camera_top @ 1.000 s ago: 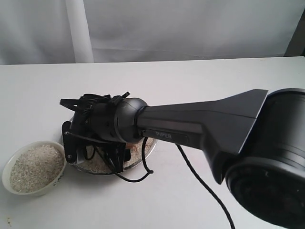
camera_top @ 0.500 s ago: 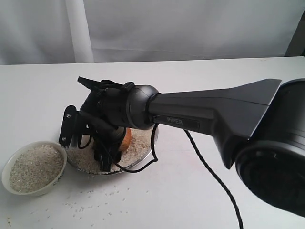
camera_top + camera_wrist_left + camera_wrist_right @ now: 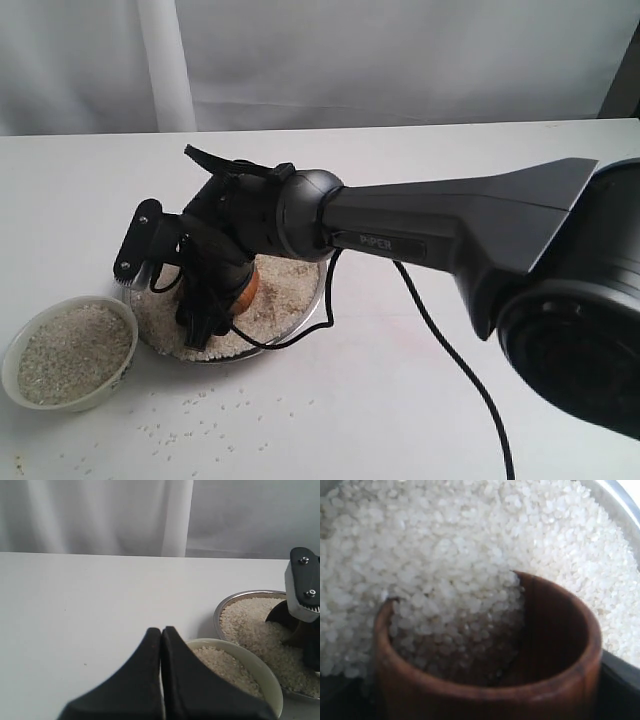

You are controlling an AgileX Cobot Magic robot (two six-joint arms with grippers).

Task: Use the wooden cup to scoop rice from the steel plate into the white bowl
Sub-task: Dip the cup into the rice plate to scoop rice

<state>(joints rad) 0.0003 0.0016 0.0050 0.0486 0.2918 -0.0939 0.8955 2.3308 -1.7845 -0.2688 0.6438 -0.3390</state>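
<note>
The steel plate [image 3: 314, 312] sits left of the table's middle with rice [image 3: 283, 281] heaped in it. My right gripper [image 3: 178, 283] reaches across over the plate, shut on the wooden cup [image 3: 244, 285]. In the right wrist view the wooden cup [image 3: 546, 681] lies tipped with its mouth pushed into the rice [image 3: 470, 540], and grains fill part of its dark inside. The white bowl [image 3: 12, 352], full of rice, stands just left of the plate. My left gripper [image 3: 161, 631] is shut and empty beside the white bowl [image 3: 268, 678]; the exterior view does not show it.
Loose grains [image 3: 205, 418] are scattered on the white table in front of the plate and bowl. A black cable [image 3: 440, 340] trails from the right arm across the table. A white curtain hangs behind the table's far edge.
My right gripper with the cup has turned and shifted slightly toward the bowl's side, and the cup now digs into the plate's rice. Spilled grains have come into view on the table.
</note>
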